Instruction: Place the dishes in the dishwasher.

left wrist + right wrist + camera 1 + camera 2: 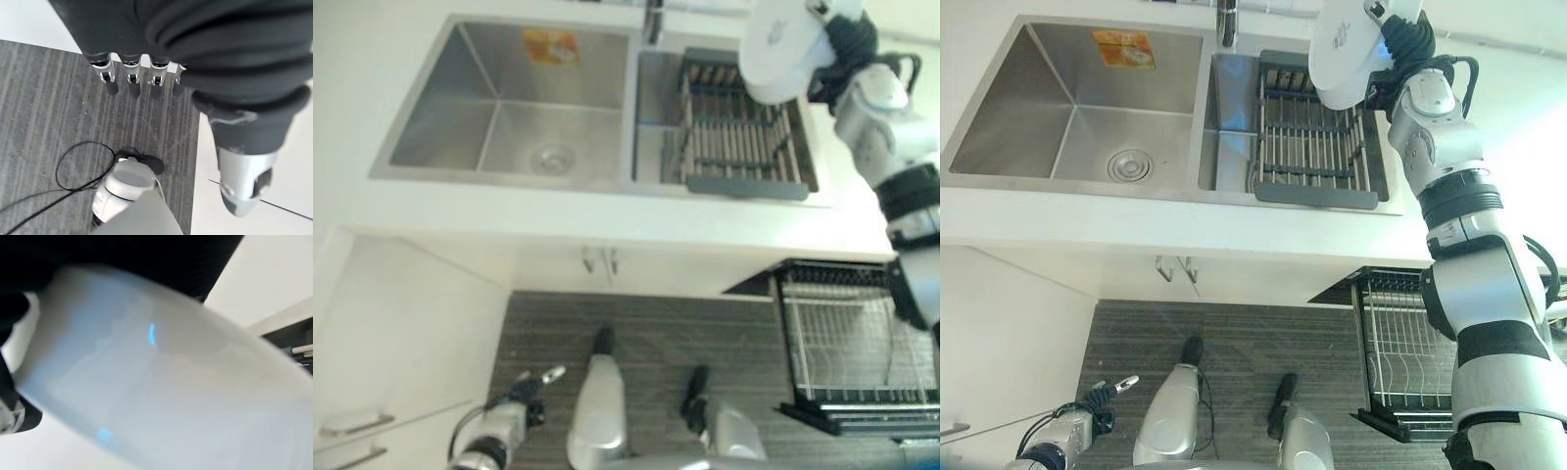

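A round white plate (1351, 49), smooth and glossy with a small dark mark on its underside, is held up in the air above the far right corner of the sink (1087, 108). It hangs over the back of the grey drying rack (1317, 137), which sits in the sink's smaller right basin, and is well clear of the rack's bars. In the right wrist view the plate (171, 396) is a pale curved surface lying across the palm.

The right hand (1400, 34) is at the plate's right edge, the arm stretched up and forward from the lower right and the dark wrist cover showing behind the rim. The plate hides the fingers, so whether they curl round the rim cannot be told.

The white bench (1234, 230) runs in a broad strip in front of the sink. Below its edge, to the right, the dishwasher's wire rack (1405, 343) is pulled out over the dark striped floor (1234, 343), its tines bare. The large left basin lies open, with a drain at its middle and a sticker on its back wall.

The left hand (137, 73) hangs low beside the white cabinet (401, 352), pointing at the floor with its fingers straight and relaxed, touching nothing.
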Available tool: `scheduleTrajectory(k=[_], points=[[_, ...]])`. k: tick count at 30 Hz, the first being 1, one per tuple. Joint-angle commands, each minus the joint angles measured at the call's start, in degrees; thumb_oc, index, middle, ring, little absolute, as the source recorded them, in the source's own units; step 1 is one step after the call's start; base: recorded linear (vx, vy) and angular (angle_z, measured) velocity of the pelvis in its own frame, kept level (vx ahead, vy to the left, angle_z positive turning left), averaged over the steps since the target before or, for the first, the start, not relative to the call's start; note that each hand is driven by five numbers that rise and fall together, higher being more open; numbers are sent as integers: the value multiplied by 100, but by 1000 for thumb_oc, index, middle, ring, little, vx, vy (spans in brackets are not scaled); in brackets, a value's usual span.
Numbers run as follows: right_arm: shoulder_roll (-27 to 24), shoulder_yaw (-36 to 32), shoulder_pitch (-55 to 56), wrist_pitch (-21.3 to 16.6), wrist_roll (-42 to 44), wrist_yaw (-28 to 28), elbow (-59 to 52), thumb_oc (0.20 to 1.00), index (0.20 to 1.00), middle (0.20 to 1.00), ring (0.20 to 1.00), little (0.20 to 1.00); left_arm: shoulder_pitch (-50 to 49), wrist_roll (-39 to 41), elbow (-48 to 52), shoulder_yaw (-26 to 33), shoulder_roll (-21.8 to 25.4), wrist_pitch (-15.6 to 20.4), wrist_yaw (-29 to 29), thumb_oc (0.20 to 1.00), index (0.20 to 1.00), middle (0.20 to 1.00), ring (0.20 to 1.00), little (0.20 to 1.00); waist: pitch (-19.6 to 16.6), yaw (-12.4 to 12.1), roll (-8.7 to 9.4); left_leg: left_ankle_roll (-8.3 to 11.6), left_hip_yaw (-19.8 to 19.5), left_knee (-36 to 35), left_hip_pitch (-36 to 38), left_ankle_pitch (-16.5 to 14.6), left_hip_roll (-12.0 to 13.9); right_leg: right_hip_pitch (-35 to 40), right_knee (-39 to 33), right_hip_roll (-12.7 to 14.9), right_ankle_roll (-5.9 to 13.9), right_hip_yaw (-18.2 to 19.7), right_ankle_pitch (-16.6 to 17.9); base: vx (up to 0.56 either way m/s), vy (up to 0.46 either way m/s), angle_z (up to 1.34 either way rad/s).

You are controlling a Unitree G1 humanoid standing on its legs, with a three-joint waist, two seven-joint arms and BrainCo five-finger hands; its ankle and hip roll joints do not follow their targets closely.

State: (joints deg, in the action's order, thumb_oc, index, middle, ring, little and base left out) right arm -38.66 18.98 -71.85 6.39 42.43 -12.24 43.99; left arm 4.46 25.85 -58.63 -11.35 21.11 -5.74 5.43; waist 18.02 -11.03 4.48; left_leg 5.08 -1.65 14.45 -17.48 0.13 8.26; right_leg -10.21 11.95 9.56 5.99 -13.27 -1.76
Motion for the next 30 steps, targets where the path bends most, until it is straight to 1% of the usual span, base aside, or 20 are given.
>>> scheduleTrajectory(k=[1,3,4,5,7,8,10,11,12,14,15,17,19,21,23,24,25,26,28,30], points=[[-310,-183,22,-573,249,-172,-316,200,200,200,200,200,-163,-247,-331,-345,21,239,-3,1000,1000,1000,1000,1000,-276,-20,-127,221,329,274,239,-848,277,-27,524,156,291,201,-652,58,36,-11],[-342,-294,158,-639,210,-256,-521,200,200,200,200,200,-220,-275,-347,-333,-14,260,36,1000,1000,1000,1000,1000,-357,22,-95,214,356,274,324,-873,291,34,524,142,287,224,-673,53,17,-9],[-362,-425,315,-687,192,-402,-788,200,200,200,200,200,-275,-293,-383,-312,-57,284,82,1000,1000,1000,1000,1000,-431,80,-68,221,397,274,431,-926,323,121,524,122,289,242,-724,30,7,-7],[-372,-494,385,-708,203,-444,-913,200,200,200,200,200,-289,-304,-390,-304,-72,289,101,1000,1000,1000,1000,1000,-481,105,-50,214,403,274,412,-891,326,98,524,115,282,255,-699,43,1,-8],[-325,-755,755,-773,251,-641,-1516,200,200,200,200,200,-343,-352,-397,-264,-174,300,179,1000,1000,1000,1000,1000,-603,203,-35,208,443,274,489,-917,354,147,524,70,266,304,-739,7,-2,-19],[-282,-919,1040,-753,306,-682,-1923,200,200,200,200,200,-377,-341,-384,-230,-218,299,210,1000,1000,1000,1000,1000,-649,265,-42,208,457,274,536,-931,375,162,524,45,251,329,-758,-2,1,-16],[-161,-1237,1631,-847,394,-843,-2596,200,200,200,200,200,-454,-316,-374,-166,-310,315,268,1000,1000,1000,1000,1000,-720,377,-63,208,488,274,610,-946,420,182,524,6,226,379,-787,-7,4,-5],[-60,-1425,1980,-941,428,-914,-2933,200,200,200,200,200,-488,-309,-355,-102,-366,310,288,1000,1000,1000,1000,1000,-740,448,-92,208,502,274,650,-955,444,190,524,-19,207,410,-804,-19,-5,-3],[171,-1708,2620,-1021,340,-1008,-3539,200,200,200,200,200,-541,-340,-306,8,-442,260,320,1000,1000,1000,1000,1000,-765,551,-122,205,516,274,703,-969,468,203,524,-55,185,463,-826,-43,-13,-5],[478,-1959,3290,-1144,148,-1179,-4066,200,200,200,200,200,-596,-388,-216,95,-539,199,348,1000,1000,1000,1000,1000,-770,673,-181,211,539,274,741,-963,518,212,524,-96,156,514,-850,-65,-36,-19],[759,-2118,3801,-1290,38,-1185,-4301,200,200,200,200,200,-628,-401,-161,150,-648,153,381,1000,1000,1000,1000,1000,-762,783,-248,216,575,274,793,-937,573,238,524,-142,122,544,-865,-56,-52,-29],[979,-2194,4458,-1290,-306,-1147,-4749,200,200,200,200,200,-734,-392,8,230,-759,44,432,1000,1000,1000,1000,1000,-731,900,-321,272,602,274,930,-832,622,275,524,-232,41,650,-883,-42,-49,-24],[1002,-2211,4674,-1286,-303,-987,-4900,200,200,200,200,200,-807,-347,81,254,-804,23,436,1000,1000,1000,1000,1000,-650,929,-316,298,552,274,1078,-735,540,300,524,-263,-23,765,-867,-7,-39,-45],[1000,-2316,5052,-1308,-225,-705,-5094,200,200,200,200,200,-961,-293,134,332,-882,18,401,1000,1000,1000,1000,1000,-535,991,-227,288,840,274,1259,-545,366,444,524,-204,-76,908,-865,27,13,-64],[1008,-2371,5294,-1414,-122,-601,-5225,200,200,200,200,200,-1019,-318,221,331,-906,-33,360,1000,1000,1000,1000,1000,-497,999,-229,124,865,274,1184,-762,3,497,524,-169,-39,978,-880,0,153,-37],[1043,-2421,5390,-1484,-68,-526,-5218,200,200,200,200,200,-1044,-354,191,305,-944,-2,341,1000,1000,1000,1000,1000,-503,1037,-293,11,902,274,1134,-869,-165,503,524,-207,-15,1023,-897,10,205,-13],[1071,-2458,5446,-1480,-52,-518,-5237,200,200,200,200,200,-1034,-376,189,264,-952,-14,344,1000,1000,1000,1000,1000,-519,1078,-320,-20,1011,274,1121,-889,-174,510,524,-219,-12,1017,-903,37,296,-5],[1078,-2576,5535,-1434,33,-573,-5255,200,200,200,200,200,-955,-390,156,212,-973,-54,361,1000,1000,1000,1000,1000,-557,1141,-339,-58,1022,274,1114,-947,-227,521,524,-236,-31,1034,-916,42,263,2],[1137,-2618,5595,-1376,125,-567,-5286,200,200,200,200,200,-881,-328,133,229,-1010,-91,404,1000,1000,1000,1000,1000,-605,1184,-375,-145,869,274,1157,-1101,-385,496,524,-265,-22,1079,-916,37,260,8],[1202,-2681,5740,-1330,156,-561,-5372,200,200,200,200,200,-828,-274,110,247,-1048,-115,466,1000,1000,1000,1000,1000,-663,1254,-389,-189,909,274,1183,-1171,-394,497,524,-265,3,1082,-907,65,242,12]])
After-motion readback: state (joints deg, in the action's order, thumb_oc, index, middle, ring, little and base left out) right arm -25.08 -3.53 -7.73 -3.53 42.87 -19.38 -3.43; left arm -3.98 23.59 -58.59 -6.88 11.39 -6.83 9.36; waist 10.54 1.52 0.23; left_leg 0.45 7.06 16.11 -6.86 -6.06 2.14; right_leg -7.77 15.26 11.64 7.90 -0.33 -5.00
